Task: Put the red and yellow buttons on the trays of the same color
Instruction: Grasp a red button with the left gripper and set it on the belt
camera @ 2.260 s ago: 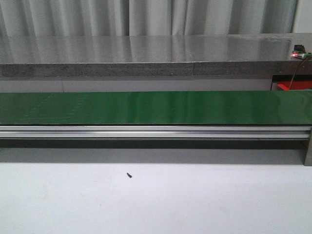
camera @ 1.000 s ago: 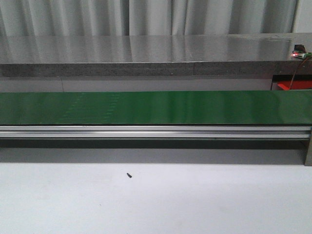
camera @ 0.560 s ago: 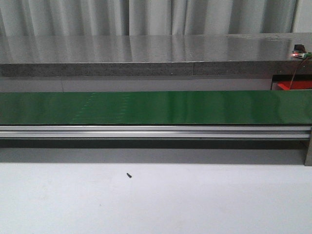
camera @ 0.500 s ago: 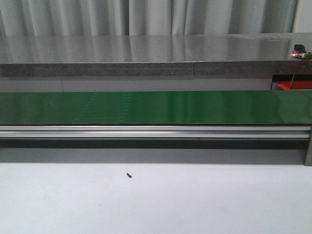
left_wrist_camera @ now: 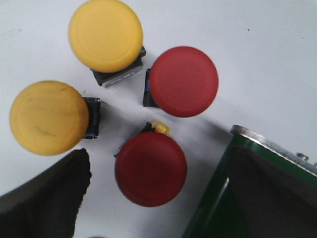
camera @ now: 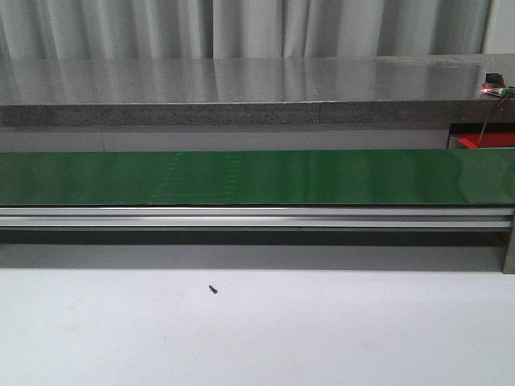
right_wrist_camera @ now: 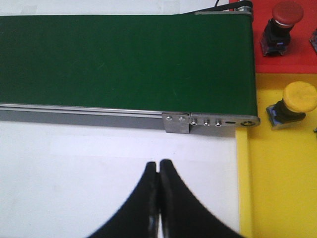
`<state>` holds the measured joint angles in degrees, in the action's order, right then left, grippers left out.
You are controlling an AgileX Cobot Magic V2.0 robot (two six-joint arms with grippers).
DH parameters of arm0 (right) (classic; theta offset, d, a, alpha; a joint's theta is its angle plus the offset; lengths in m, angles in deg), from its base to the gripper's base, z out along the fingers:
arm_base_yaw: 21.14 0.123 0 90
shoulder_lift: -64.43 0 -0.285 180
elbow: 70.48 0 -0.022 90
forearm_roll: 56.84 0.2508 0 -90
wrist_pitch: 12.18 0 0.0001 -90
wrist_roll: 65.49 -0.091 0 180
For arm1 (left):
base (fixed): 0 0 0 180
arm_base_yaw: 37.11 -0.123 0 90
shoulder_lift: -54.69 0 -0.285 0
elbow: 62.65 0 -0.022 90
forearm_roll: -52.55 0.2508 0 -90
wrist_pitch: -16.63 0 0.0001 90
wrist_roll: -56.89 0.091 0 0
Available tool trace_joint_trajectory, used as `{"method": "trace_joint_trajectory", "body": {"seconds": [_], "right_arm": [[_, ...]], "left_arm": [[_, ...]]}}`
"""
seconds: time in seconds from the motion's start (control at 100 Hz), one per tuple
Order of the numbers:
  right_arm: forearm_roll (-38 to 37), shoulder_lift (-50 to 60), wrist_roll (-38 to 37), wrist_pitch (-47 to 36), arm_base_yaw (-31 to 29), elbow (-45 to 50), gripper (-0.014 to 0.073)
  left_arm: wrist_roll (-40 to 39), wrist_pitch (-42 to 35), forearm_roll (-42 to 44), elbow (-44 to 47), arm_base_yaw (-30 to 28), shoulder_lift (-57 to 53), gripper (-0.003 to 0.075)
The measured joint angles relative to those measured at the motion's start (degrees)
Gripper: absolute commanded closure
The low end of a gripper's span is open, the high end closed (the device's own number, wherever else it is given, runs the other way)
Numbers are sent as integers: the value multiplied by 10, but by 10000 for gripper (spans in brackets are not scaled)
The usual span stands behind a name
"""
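Observation:
In the left wrist view two yellow buttons [left_wrist_camera: 105, 34] [left_wrist_camera: 48, 117] and two red buttons [left_wrist_camera: 183, 81] [left_wrist_camera: 150, 168] stand close together on the white table. My left gripper [left_wrist_camera: 158, 166] is open above them, with its dark fingers [left_wrist_camera: 49, 198] on either side of the nearer red button. In the right wrist view my right gripper [right_wrist_camera: 158, 164] is shut and empty over the white table. Beyond it are a red tray [right_wrist_camera: 292, 49] holding a red button [right_wrist_camera: 282, 20] and a yellow tray [right_wrist_camera: 282, 188] holding a yellow button [right_wrist_camera: 294, 101]. Neither gripper shows in the front view.
A long green conveyor belt [camera: 257, 177] on an aluminium frame crosses the table. Its ends show in the left wrist view [left_wrist_camera: 247, 148] and the right wrist view [right_wrist_camera: 124, 59]. A small black screw [camera: 213, 289] lies on the white table. A red tray corner [camera: 476, 142] sits far right.
Faint pale marks on the green belt have drifted to the right. Nothing else in the front view differs.

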<state>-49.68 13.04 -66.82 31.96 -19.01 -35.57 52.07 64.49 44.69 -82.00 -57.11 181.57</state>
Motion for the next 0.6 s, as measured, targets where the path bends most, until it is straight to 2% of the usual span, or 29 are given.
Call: {"method": "trace_joint_trajectory", "body": {"seconds": [0.49, 0.55, 0.6], "right_arm": [[-1, 0, 0, 0, 0, 0, 699], [-1, 0, 0, 0, 0, 0, 699], [-1, 0, 0, 0, 0, 0, 699]], "left_arm": [[-3, -22, 0, -1, -4, 24, 156], [-3, -23, 0, -1, -4, 24, 176], [-3, -23, 0, -1, -4, 25, 224]]}}
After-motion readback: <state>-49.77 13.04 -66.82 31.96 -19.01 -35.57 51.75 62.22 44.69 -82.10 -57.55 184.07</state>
